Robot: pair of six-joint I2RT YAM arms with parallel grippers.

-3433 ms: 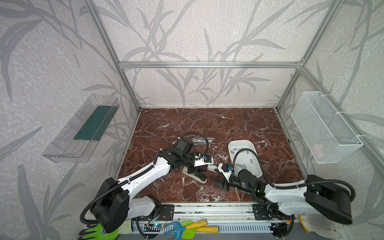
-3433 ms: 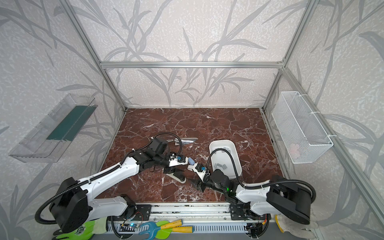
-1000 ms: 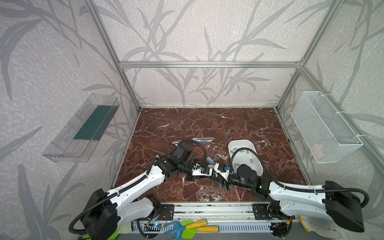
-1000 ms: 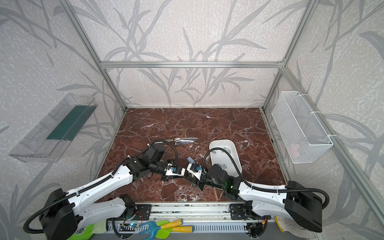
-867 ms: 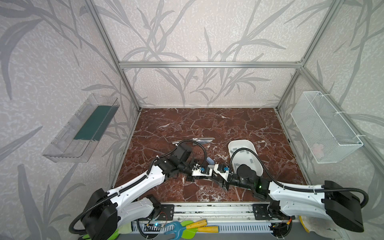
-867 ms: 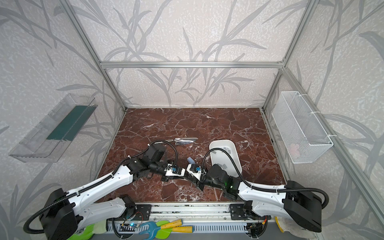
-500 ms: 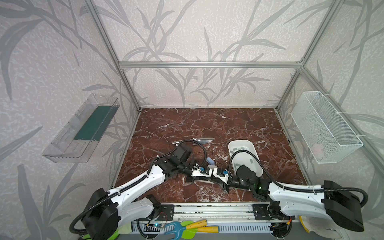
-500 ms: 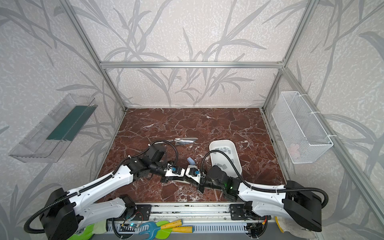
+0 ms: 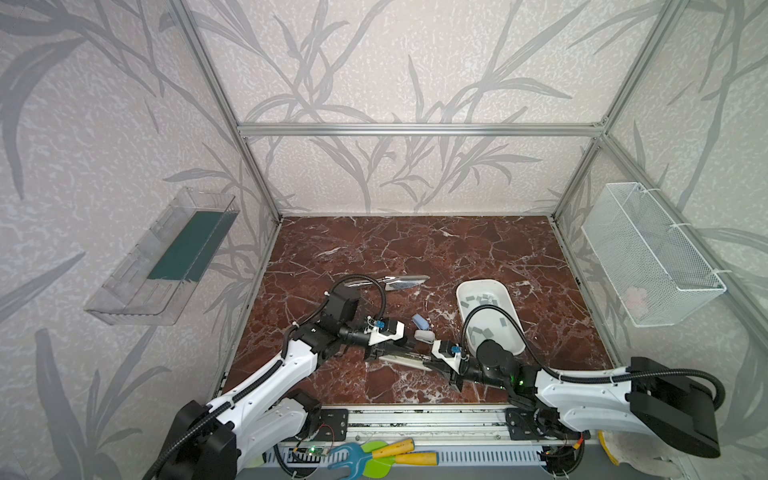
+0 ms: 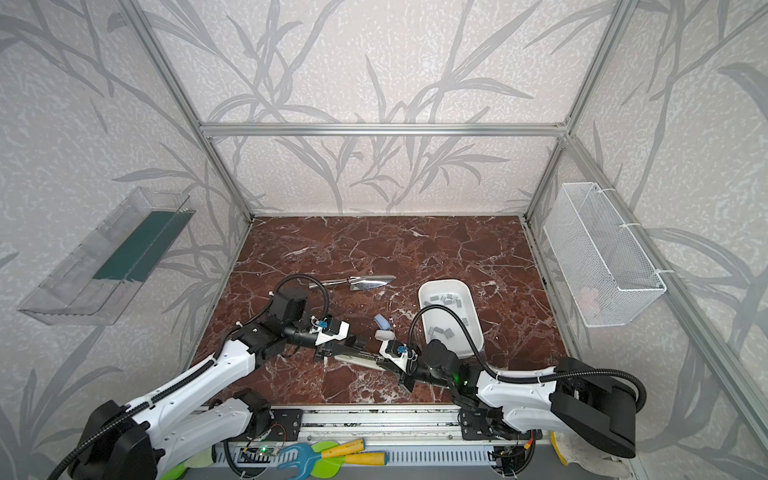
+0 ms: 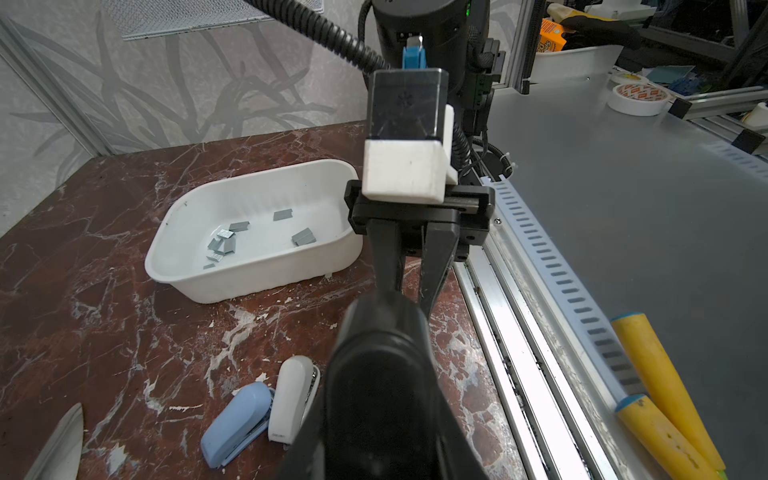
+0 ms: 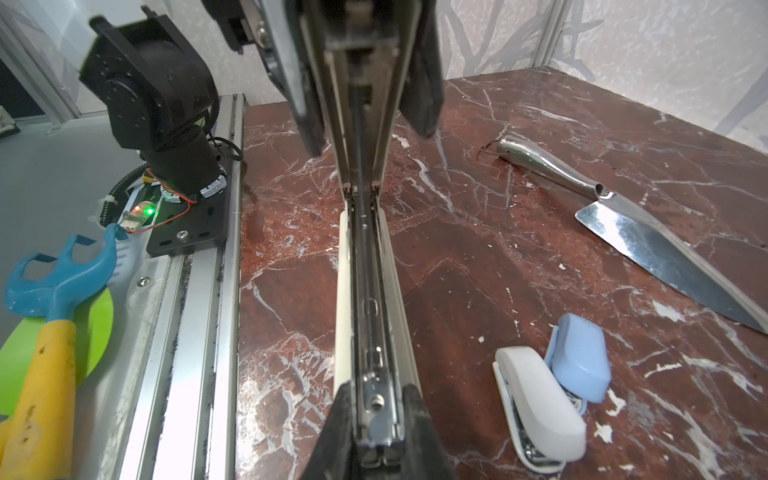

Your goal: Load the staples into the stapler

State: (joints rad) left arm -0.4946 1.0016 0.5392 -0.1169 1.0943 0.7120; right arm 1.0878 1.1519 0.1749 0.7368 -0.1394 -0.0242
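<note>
A long stapler (image 9: 405, 360) hangs open just above the marble, between both grippers. My left gripper (image 9: 405, 344) is shut on its black top cover (image 11: 380, 365). My right gripper (image 12: 378, 432) is shut on the near end of the bare metal magazine rail (image 12: 370, 291), one finger on each side. The stapler's white base (image 12: 343, 291) runs beside the rail. The staples (image 9: 484, 297) lie loose as grey strips in a white tray (image 9: 459, 291) at the right, also in the left wrist view as staples (image 11: 224, 245).
A small blue stapler (image 9: 419, 320) and a small white stapler (image 9: 424, 334) lie just behind the grippers. A metal trowel (image 9: 390, 282) lies further back. A wire basket (image 9: 648, 257) hangs on the right wall, a clear bin (image 9: 166, 257) on the left. The rail edge (image 11: 519, 332) runs along the front.
My right gripper has closed its jaws on the metal rail. The left gripper has closed on the stapler and moved up.
</note>
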